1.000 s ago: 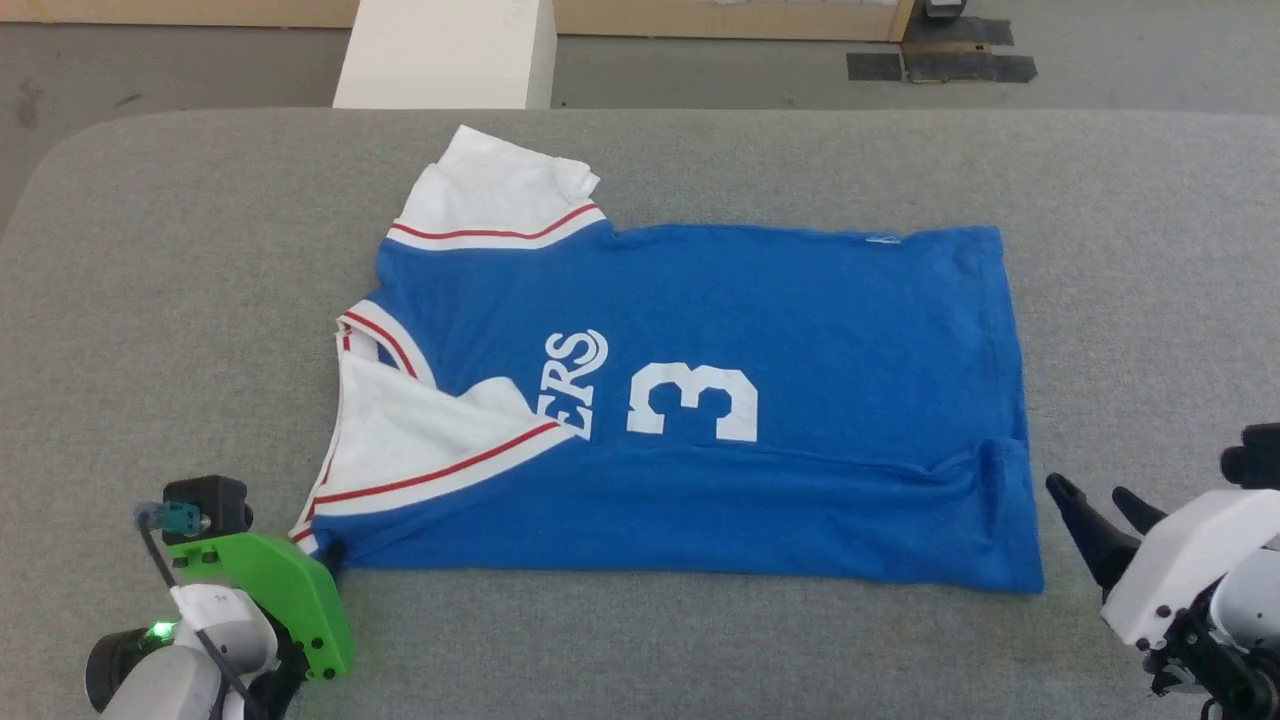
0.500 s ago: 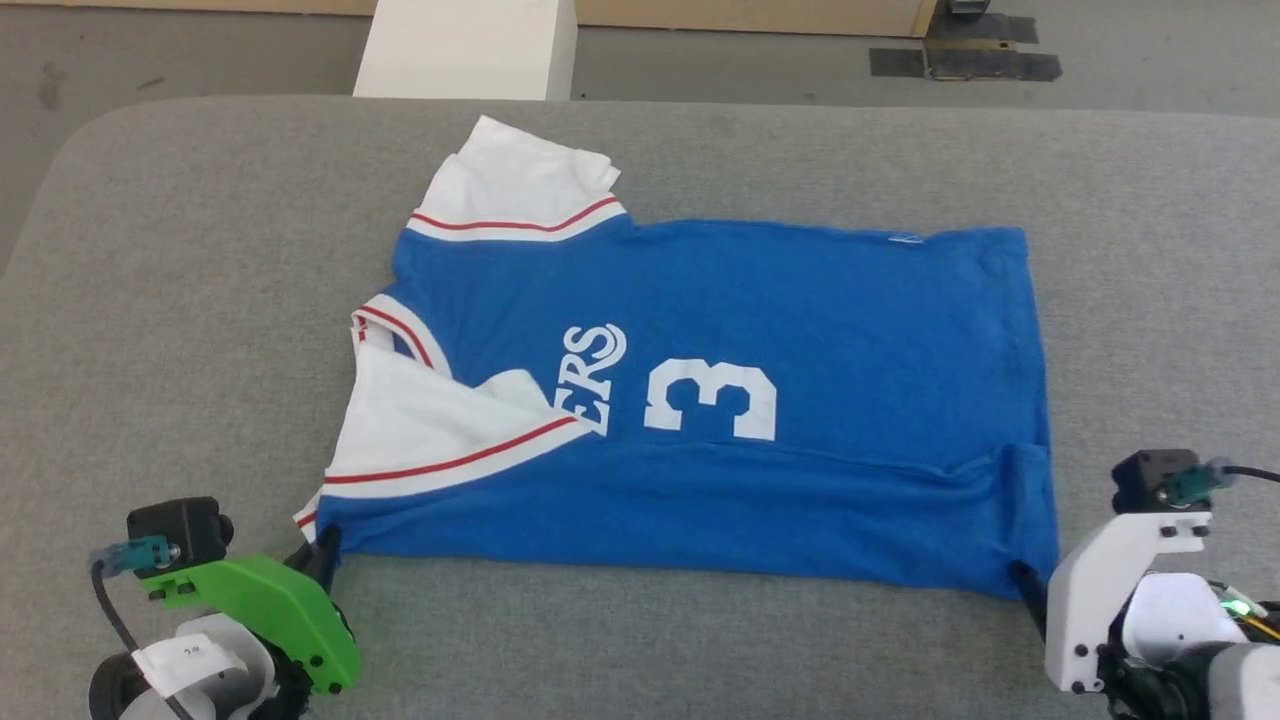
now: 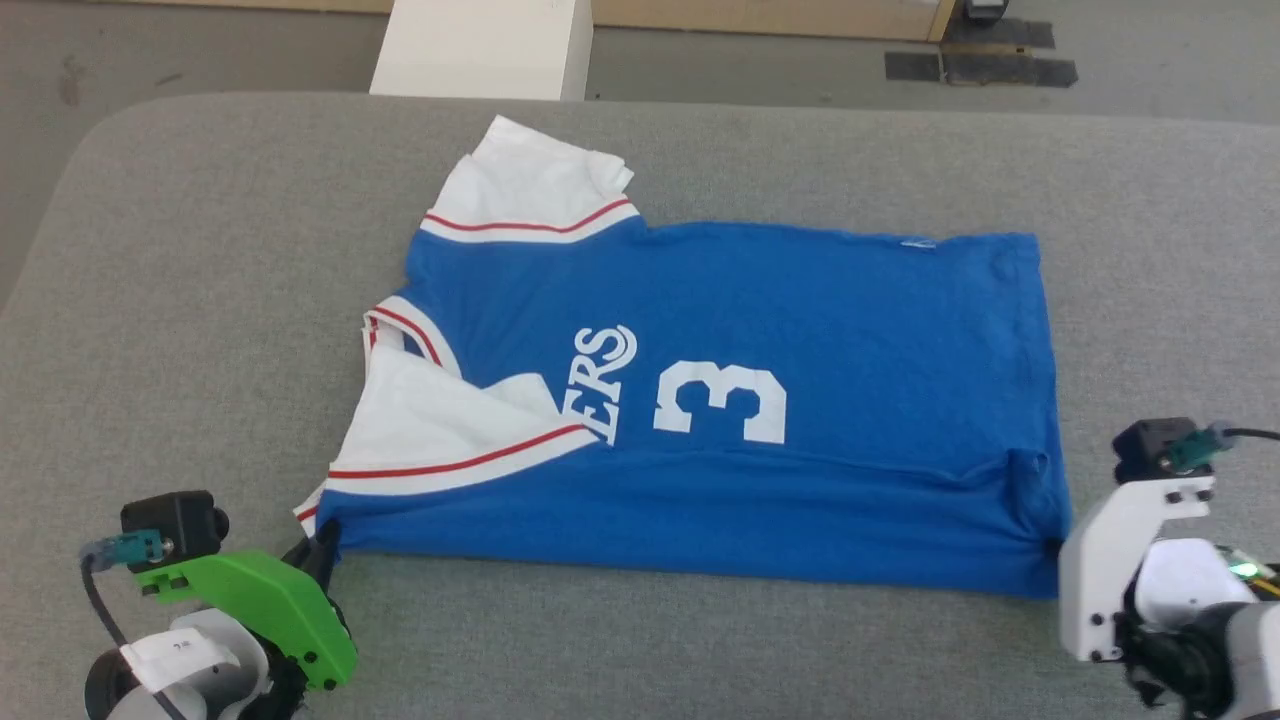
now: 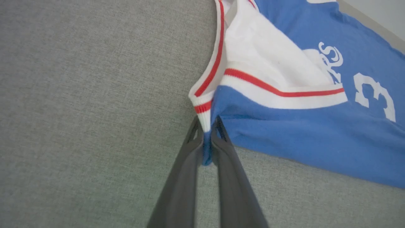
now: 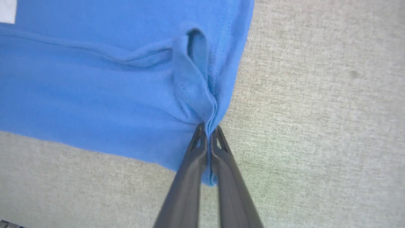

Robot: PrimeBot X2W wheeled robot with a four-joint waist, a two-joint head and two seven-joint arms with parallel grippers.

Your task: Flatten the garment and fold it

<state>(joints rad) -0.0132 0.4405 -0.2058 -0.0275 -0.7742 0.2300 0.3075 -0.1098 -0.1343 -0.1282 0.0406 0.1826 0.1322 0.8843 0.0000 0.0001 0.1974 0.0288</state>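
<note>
The blue garment [image 3: 760, 330] lies sideways on the grey table [image 3: 200, 250], collar end to the left, hem to the right, with "ERS" and "3" facing up. One white sleeve [image 3: 520, 190] sticks out at the far side; the other is folded over the near chest. My left gripper [image 3: 325, 540] is shut on the near shoulder corner [image 4: 205, 126] by the red-striped trim. My right gripper [image 3: 1052, 548] is shut on the near hem corner [image 5: 208, 123], where the cloth bunches into a small pleat.
A white block [image 3: 480, 45] stands on the floor beyond the table's far edge. Dark tape patches [image 3: 980, 68] mark the floor at the far right. Bare grey table surface surrounds the garment on all sides.
The right gripper came in from the right, open, and shut on the near hem corner. The left gripper closed on the shoulder corner. The camera shifted a little.
</note>
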